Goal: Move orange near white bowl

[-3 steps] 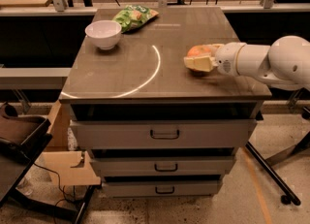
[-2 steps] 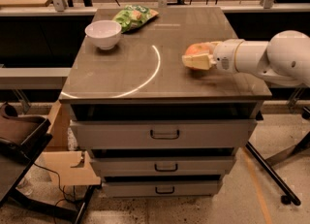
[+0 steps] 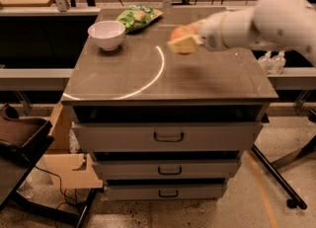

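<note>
Above the middle of the flat grey counter (image 3: 212, 81), towards its far edge, the robot's end effector (image 3: 183, 42) hangs at the tip of a bulky white arm (image 3: 256, 19) that reaches in from the right. It is clenched on the round, bright orange fruit (image 3: 179, 31), with a pale tan finger (image 3: 183, 47) lying across the fruit's lower front. The orange looks raised clear of the surface, with a dim shadow on the counter below it. The small, glossy, plain white bowl (image 3: 106, 34) stands near the far left corner, well apart from the orange. A crinkled green snack bag (image 3: 137, 17) lies just behind the bowl, to its right. A thin white arc (image 3: 154, 78) curves across the counter between bowl and fruit. Three grey drawers (image 3: 168, 136) with dark handles sit beneath.
</note>
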Action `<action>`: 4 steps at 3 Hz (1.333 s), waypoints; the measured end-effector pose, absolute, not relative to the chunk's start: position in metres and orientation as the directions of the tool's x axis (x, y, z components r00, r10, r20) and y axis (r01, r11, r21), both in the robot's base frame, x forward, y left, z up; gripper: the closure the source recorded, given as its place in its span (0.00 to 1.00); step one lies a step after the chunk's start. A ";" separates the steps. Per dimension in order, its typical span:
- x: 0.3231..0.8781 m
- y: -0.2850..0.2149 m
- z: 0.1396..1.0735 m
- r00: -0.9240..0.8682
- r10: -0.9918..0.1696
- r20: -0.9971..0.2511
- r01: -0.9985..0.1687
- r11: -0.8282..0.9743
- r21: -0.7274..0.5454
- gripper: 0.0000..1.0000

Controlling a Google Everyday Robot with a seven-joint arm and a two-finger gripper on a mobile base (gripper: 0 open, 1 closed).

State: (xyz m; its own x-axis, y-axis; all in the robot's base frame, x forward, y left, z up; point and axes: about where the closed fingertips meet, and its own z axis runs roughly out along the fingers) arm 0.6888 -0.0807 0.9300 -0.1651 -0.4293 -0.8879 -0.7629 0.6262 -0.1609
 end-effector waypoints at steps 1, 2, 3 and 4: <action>0.697 -0.027 0.942 -0.144 -0.466 -0.873 -0.802 0.571 -0.173 1.00; 0.703 0.018 0.940 -0.130 -0.472 -0.872 -0.834 0.528 -0.161 1.00; 0.708 0.059 0.923 -0.143 -0.461 -0.876 -0.865 0.489 -0.116 1.00; 0.698 0.096 0.910 -0.144 -0.433 -0.890 -0.890 0.450 -0.075 1.00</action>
State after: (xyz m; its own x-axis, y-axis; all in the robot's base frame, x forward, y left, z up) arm 0.6983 0.0962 0.9103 -0.1437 -0.4328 -0.8900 -0.8900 0.4498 -0.0750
